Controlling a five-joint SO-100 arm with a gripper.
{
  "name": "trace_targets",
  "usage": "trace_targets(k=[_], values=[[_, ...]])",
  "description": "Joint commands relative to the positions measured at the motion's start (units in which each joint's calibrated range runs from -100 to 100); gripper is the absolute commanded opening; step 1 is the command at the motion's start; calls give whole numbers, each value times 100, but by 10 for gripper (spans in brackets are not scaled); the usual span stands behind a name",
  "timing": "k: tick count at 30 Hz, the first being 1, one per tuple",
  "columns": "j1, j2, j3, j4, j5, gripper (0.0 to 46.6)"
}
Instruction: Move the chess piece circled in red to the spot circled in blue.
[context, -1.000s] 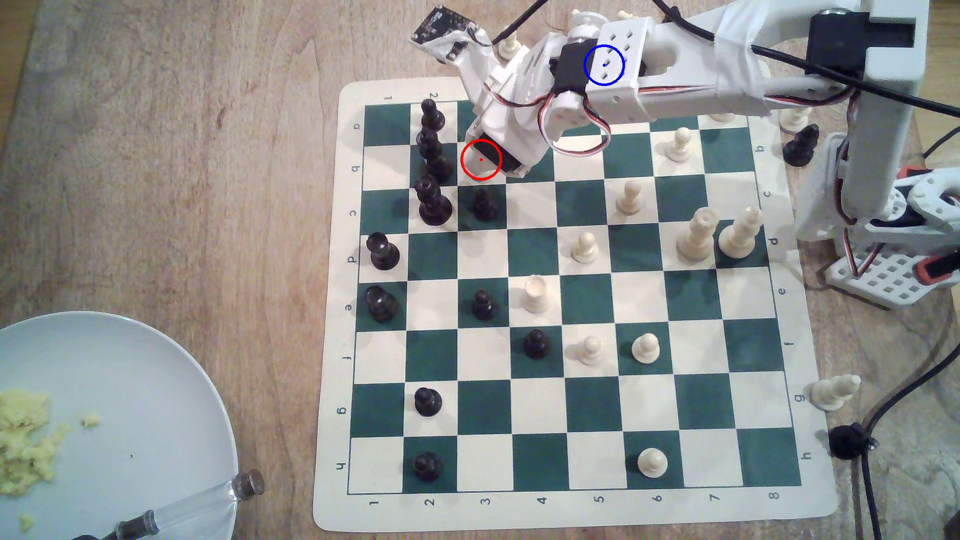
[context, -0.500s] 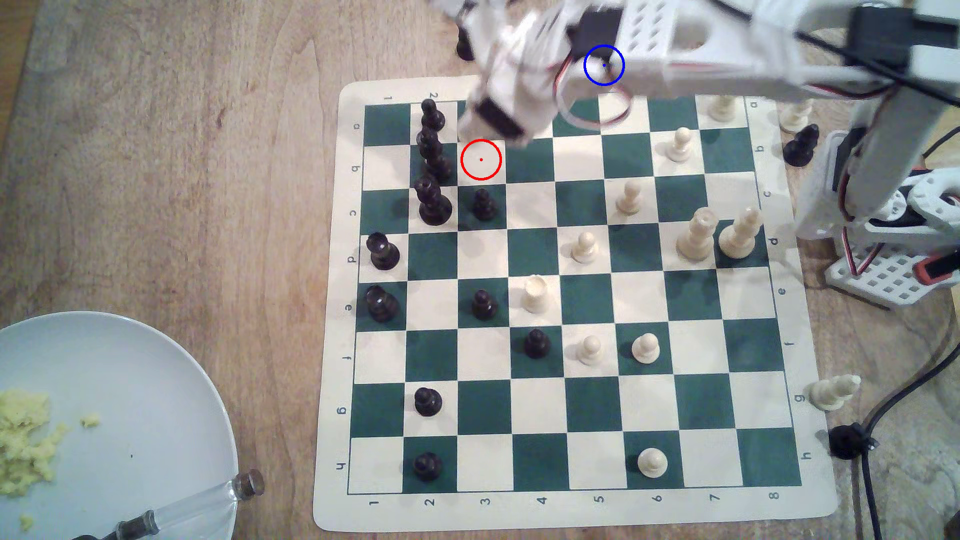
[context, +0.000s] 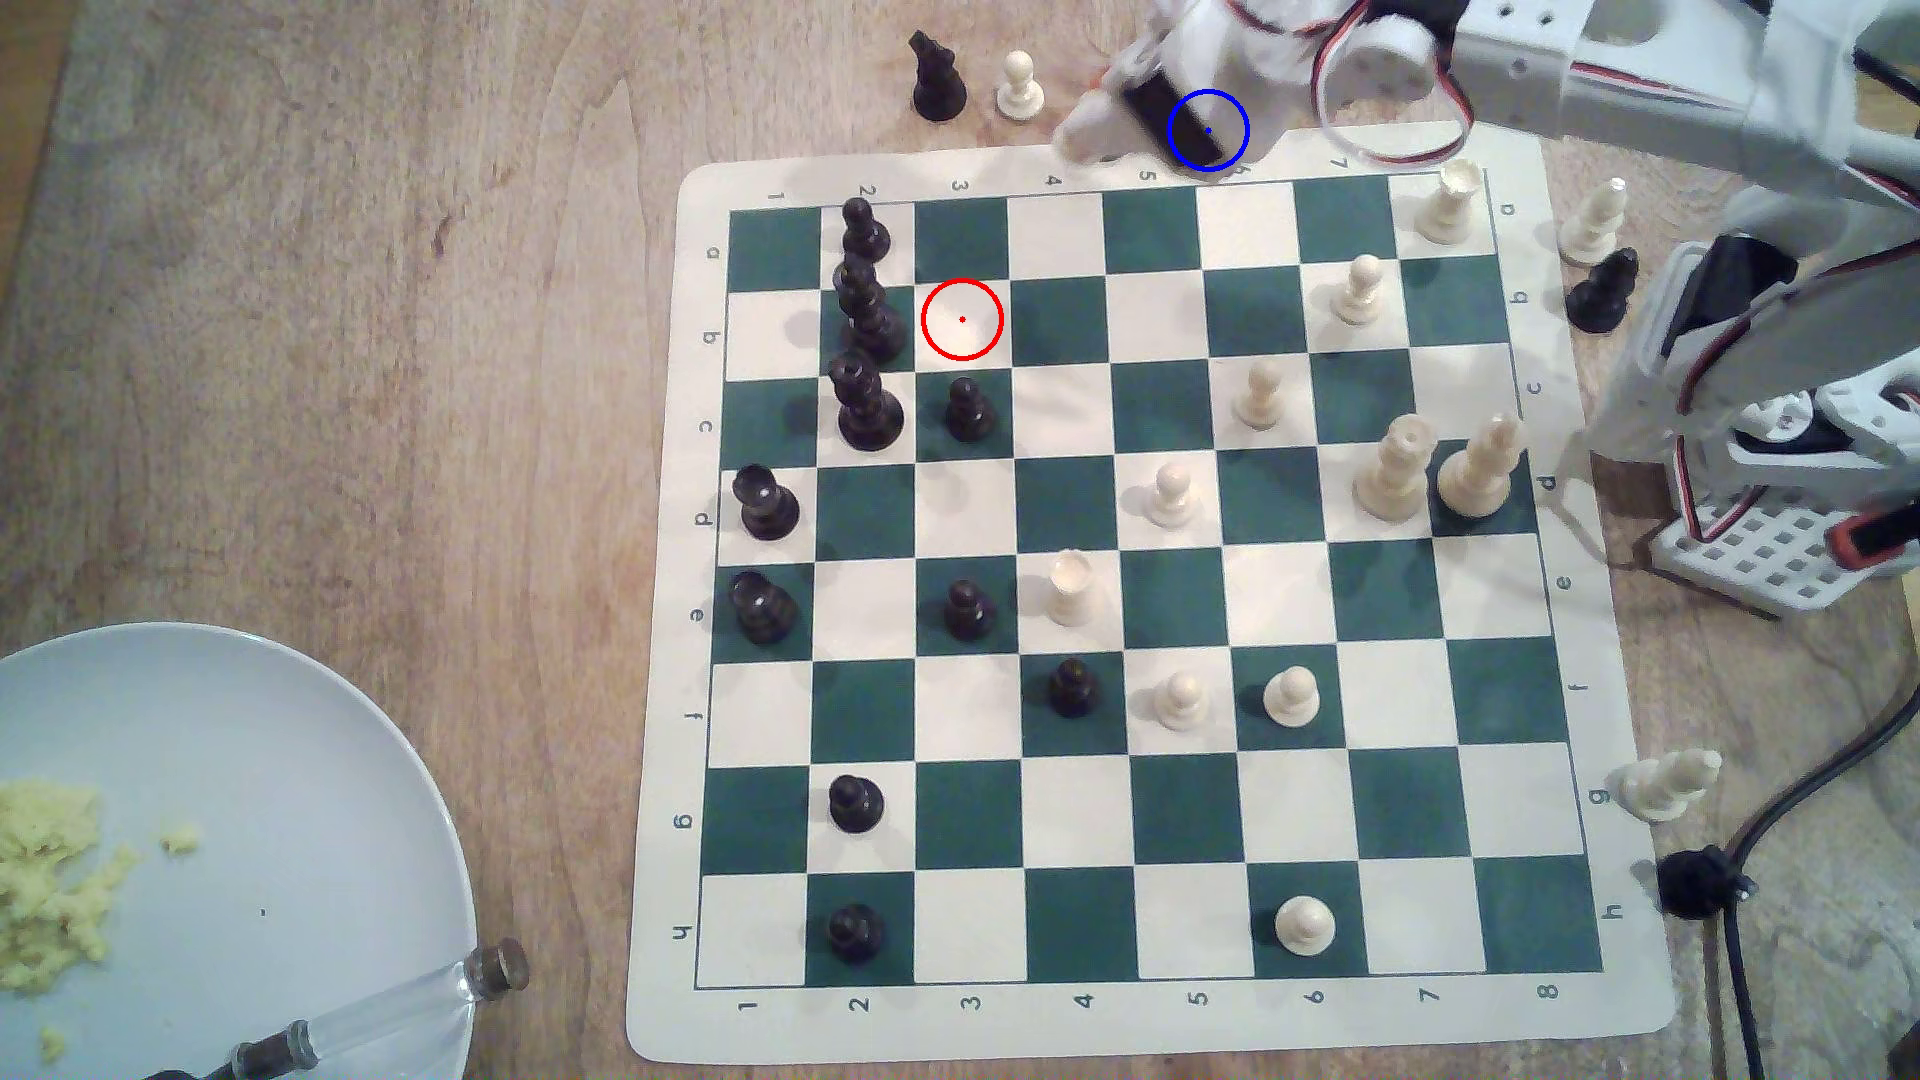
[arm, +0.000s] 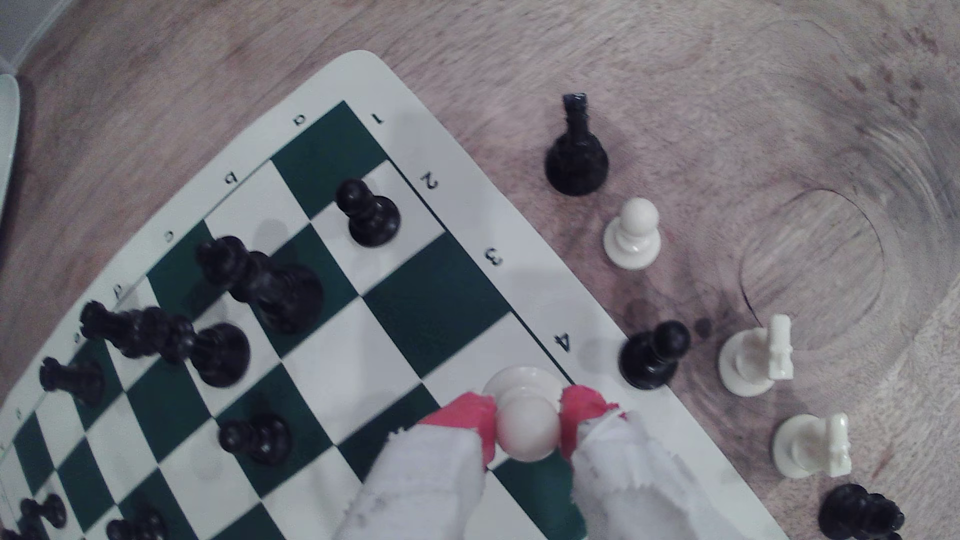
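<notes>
In the wrist view my gripper (arm: 527, 423) is shut on the chess piece (arm: 527, 428), a cream-white pawn. The red-tipped fingers (arm: 467, 415) pinch its ball head, and its round base hangs over the board's border by the number 4. In the exterior view the blurred gripper (context: 1101, 130) is at the board's far edge, just to the exterior view's left of the spot (context: 1207, 130). That blue ring is drawn over the gripper's black motor, above the mat's far border. The red ring (context: 962, 319) encloses a bare cream square.
Off the board past the far edge stand a black piece (context: 937, 78) and a cream pawn (context: 1019, 86). Close to the gripper are a black pawn (arm: 652, 355) and cream pieces (arm: 756, 358). Tall black pieces (context: 862, 332) line column 2. A plate (context: 312, 748) lies at the lower left.
The gripper left the red-ringed square with the pawn, rose, and swung to the far edge and the exterior view's right. The red-ringed square is now bare.
</notes>
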Motion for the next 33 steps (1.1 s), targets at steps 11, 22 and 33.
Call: trace_targets(k=[11, 22, 33], values=[[664, -804, 816, 182, 386, 17], [1102, -159, 1351, -809, 527, 17], [1126, 435, 1306, -1407, 527, 17]])
